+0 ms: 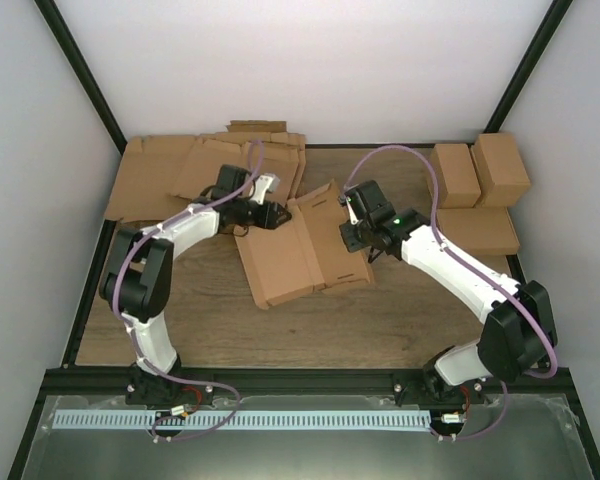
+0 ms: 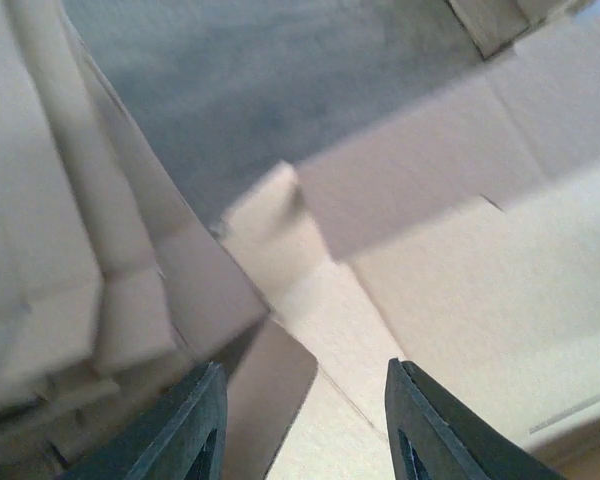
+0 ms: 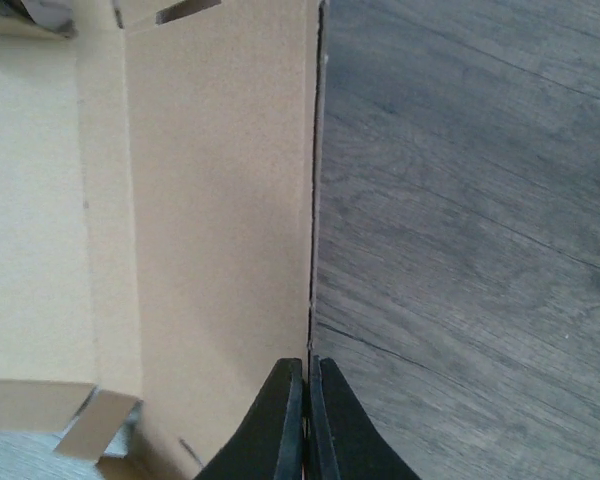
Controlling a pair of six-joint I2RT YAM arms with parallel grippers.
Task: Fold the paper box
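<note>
The paper box [image 1: 290, 255] is a brown die-cut piece lying mostly flat in the middle of the table, with its right side panel raised. My right gripper [image 1: 352, 238] is shut on the edge of that raised panel; in the right wrist view the panel [image 3: 210, 200] runs straight into the closed fingertips of that gripper [image 3: 308, 365]. My left gripper [image 1: 278, 213] is open at the box's far left corner. In the left wrist view this gripper [image 2: 305, 375] has its fingers apart over a rounded tab [image 2: 270, 390] and the box panel [image 2: 460, 260].
A pile of flat brown sheets [image 1: 180, 170] lies at the back left, just behind the left gripper; it also shows in the left wrist view [image 2: 40, 250]. Three folded boxes [image 1: 480, 175] stand at the back right. Bare wood table [image 3: 460, 200] lies right of the box.
</note>
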